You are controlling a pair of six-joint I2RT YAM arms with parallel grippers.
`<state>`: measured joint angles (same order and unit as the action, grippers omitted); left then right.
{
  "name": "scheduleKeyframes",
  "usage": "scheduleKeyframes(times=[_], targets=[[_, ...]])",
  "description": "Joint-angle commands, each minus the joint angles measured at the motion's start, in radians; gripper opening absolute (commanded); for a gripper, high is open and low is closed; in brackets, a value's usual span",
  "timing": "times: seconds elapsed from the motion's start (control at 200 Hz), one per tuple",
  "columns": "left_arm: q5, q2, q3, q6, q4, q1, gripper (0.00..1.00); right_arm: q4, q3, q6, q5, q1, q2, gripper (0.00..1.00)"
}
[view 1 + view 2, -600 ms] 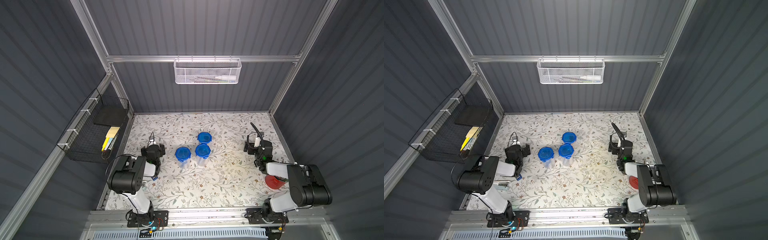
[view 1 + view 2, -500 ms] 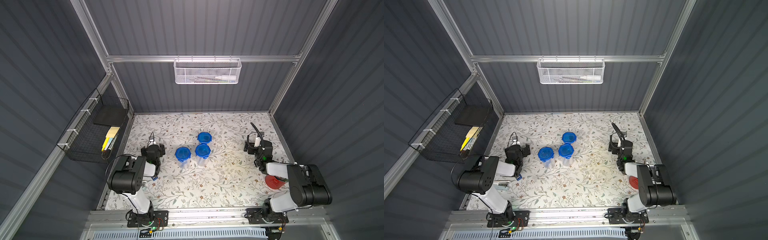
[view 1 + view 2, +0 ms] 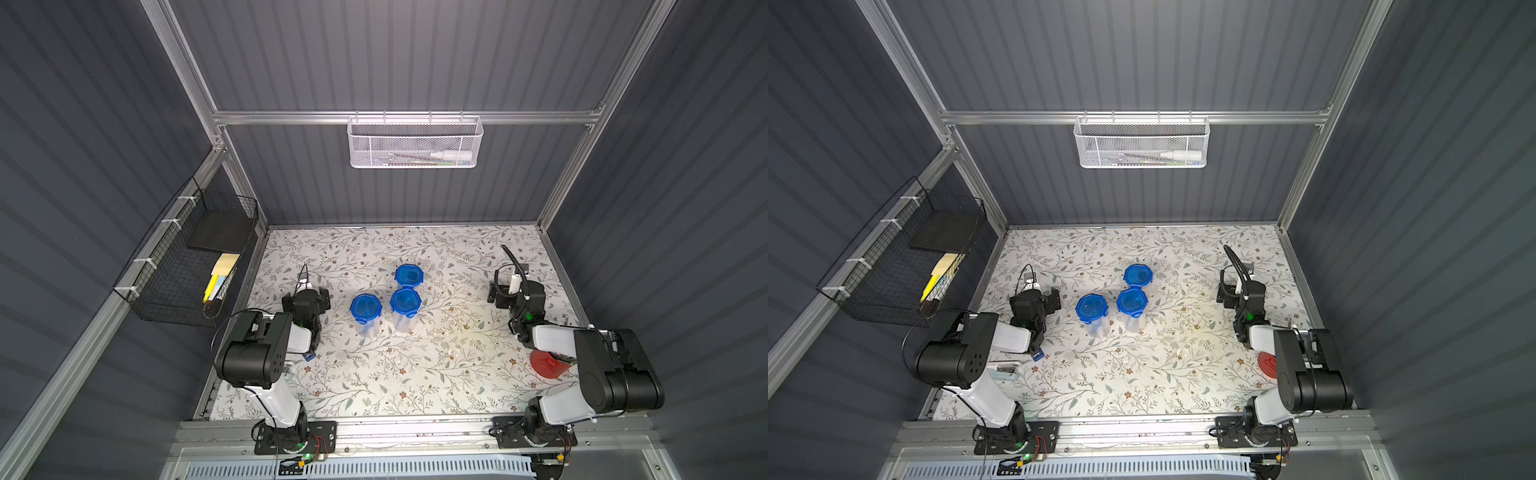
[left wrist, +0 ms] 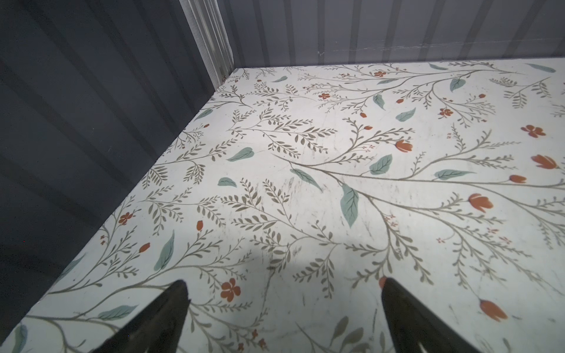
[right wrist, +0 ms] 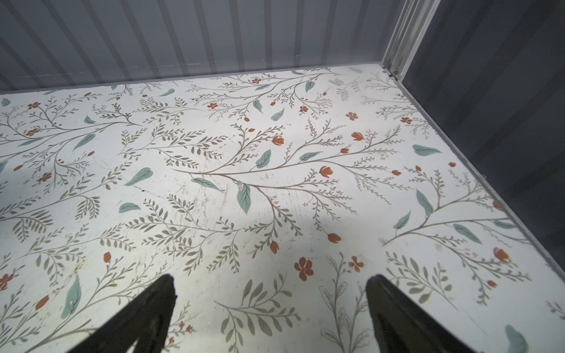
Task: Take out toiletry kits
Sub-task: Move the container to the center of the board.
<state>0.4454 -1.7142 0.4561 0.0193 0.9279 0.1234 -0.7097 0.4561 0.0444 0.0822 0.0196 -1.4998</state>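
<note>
No toiletry kits show plainly. Three clear jars with blue clip lids (image 3: 365, 309) (image 3: 406, 301) (image 3: 409, 275) stand mid-table in both top views, and I cannot make out their contents. A white tube (image 3: 451, 156) and thin sticks lie in the white mesh basket (image 3: 415, 164) on the back wall. My left gripper (image 4: 282, 287) is open over bare floral table, left of the jars (image 3: 1042, 297). My right gripper (image 5: 270, 282) is also open with nothing between its fingers, right of the jars (image 3: 1233, 291).
A black wire basket (image 3: 187, 266) on the left wall holds a dark flat item and yellow pads. A red round object (image 3: 548, 365) sits under the right arm. A small white and pale-blue item (image 3: 1005, 370) and a blue bit (image 3: 1037, 355) lie by the left arm.
</note>
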Motion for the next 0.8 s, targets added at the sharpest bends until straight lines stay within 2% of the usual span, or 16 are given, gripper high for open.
scheduleKeyframes(times=[0.0, 0.37, 0.405, 0.445, 0.55, 0.63, 0.73, 0.795], targets=[[-0.006, 0.004, 0.0, 0.014, -0.004, -0.005, 1.0, -0.017, -0.009, 0.002, 0.005, -0.001, -0.01, 0.99], [-0.001, 0.023, -0.004, -0.003, 0.016, -0.004, 1.0, -0.061, -0.007, -0.006, -0.008, -0.001, 0.004, 0.99], [-0.018, 0.068, 0.01, -0.001, -0.066, -0.003, 1.0, -0.069, 0.001, -0.049, -0.037, 0.002, 0.024, 0.99], [0.003, 0.122, 0.033, 0.008, -0.158, 0.001, 1.0, 0.003, 0.031, -0.053, -0.011, 0.008, 0.059, 0.99], [0.124, 0.247, 0.089, 0.078, -0.335, 0.001, 1.0, 0.371, 0.168, 0.073, 0.105, 0.02, 0.172, 0.99], [0.228, 0.292, 0.188, 0.171, -0.526, 0.003, 1.0, 0.586, 0.252, 0.084, 0.162, 0.042, 0.231, 0.99], [0.39, 0.266, 0.372, 0.338, -0.857, 0.013, 1.0, 0.692, 0.273, 0.116, 0.272, 0.105, 0.329, 0.99], [0.49, 0.23, 0.535, 0.546, -1.149, 0.013, 1.0, 0.732, 0.263, 0.128, 0.318, 0.162, 0.411, 0.99]])
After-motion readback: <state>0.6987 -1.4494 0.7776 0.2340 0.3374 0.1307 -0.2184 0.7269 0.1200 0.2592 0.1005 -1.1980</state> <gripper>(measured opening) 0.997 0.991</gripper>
